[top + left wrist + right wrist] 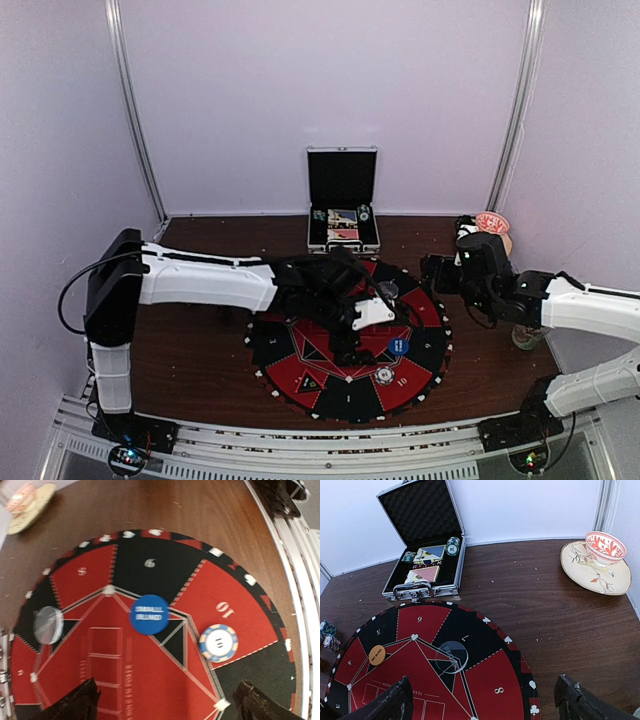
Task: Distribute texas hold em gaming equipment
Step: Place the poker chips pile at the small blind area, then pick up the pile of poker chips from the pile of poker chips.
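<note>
A round red and black poker mat (pixel 300 345) lies mid-table. On it are a blue small-blind disc (pixel 149 614), a white and blue poker chip (pixel 218 642) on the seat marked 10, a clear dealer disc (pixel 451 656) and an orange big-blind disc (pixel 377 654). My left gripper (pixel 167 702) hangs open over the mat's red centre, just short of the blue disc (pixel 399 346), nothing between its fingers. My right gripper (pixel 482 702) is open and empty above the mat's far right edge. Card decks (pixel 431 560) and chips (pixel 452 546) sit in the open case (pixel 342 200).
The metal case (pixel 422 591) stands open behind the mat. A tan saucer (pixel 580 575) with a red-white cup (pixel 605 545) is at the back right. Stacked chips (pixel 327 636) sit off the mat's left edge. A mug (pixel 527 335) shows under the right arm.
</note>
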Controlling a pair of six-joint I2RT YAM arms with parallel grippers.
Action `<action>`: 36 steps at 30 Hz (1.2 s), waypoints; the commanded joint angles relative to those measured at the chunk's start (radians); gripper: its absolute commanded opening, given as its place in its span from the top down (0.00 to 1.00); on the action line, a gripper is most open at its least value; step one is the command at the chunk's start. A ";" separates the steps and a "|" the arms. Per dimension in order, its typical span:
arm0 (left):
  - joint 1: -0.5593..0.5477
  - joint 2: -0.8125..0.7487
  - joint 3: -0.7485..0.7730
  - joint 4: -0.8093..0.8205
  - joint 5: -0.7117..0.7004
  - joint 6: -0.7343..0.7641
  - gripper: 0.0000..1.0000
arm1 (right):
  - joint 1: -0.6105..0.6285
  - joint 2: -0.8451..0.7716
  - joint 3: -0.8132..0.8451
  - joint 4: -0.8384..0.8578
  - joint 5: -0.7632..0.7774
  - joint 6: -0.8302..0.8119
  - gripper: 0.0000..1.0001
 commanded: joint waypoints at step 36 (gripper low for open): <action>0.795 -0.219 -0.268 0.121 0.051 -0.051 0.03 | -0.006 0.040 -0.003 0.026 -0.055 -0.021 0.00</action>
